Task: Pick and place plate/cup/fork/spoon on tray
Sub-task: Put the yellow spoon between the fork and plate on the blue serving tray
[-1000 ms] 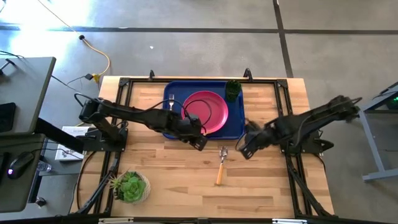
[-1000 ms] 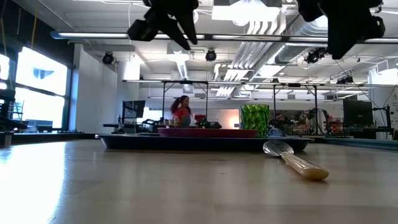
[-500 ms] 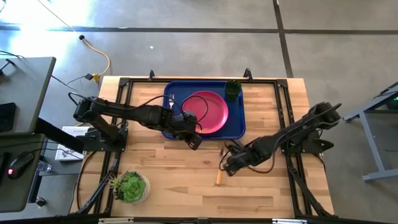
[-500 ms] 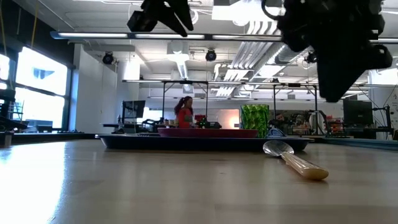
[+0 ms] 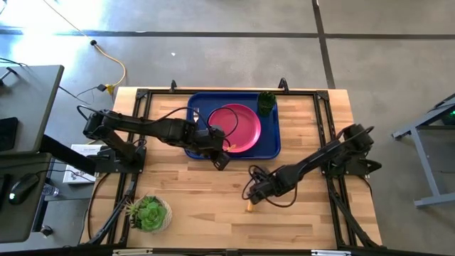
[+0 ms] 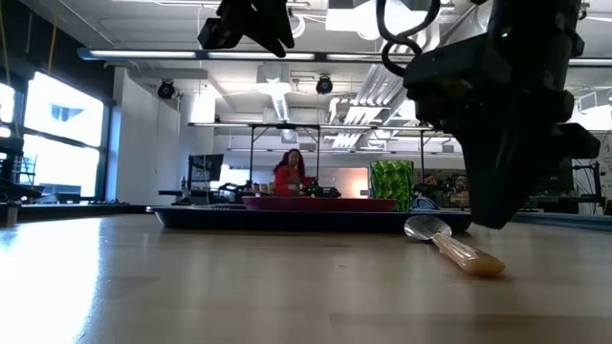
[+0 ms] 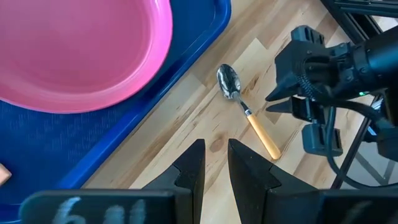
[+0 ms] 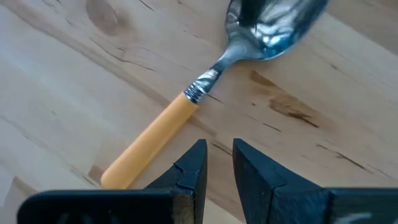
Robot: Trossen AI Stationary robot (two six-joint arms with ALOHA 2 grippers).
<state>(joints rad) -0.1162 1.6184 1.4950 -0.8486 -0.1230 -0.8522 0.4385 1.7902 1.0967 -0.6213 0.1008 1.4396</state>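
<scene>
The spoon, with a silver bowl and an orange-tan handle, lies flat on the wooden table in front of the tray; it also shows in the low view. My right gripper hangs just above it, pointing down, open by a narrow gap, beside the handle and touching nothing. In the high view my right gripper covers most of the spoon. The pink plate and the green cup sit on the tray. My left gripper hovers over the tray's near edge, narrowly open and empty.
A potted succulent stands near the table's near left corner. Black frame rails run along the table's left and right sides. A fork lies at the tray's left end. A person stands far back in the room.
My right gripper has come down from high above the table and swung toward the table's left and near edge, ending low over the spoon. The spoon, plate, cup and tray have stayed where they were.
</scene>
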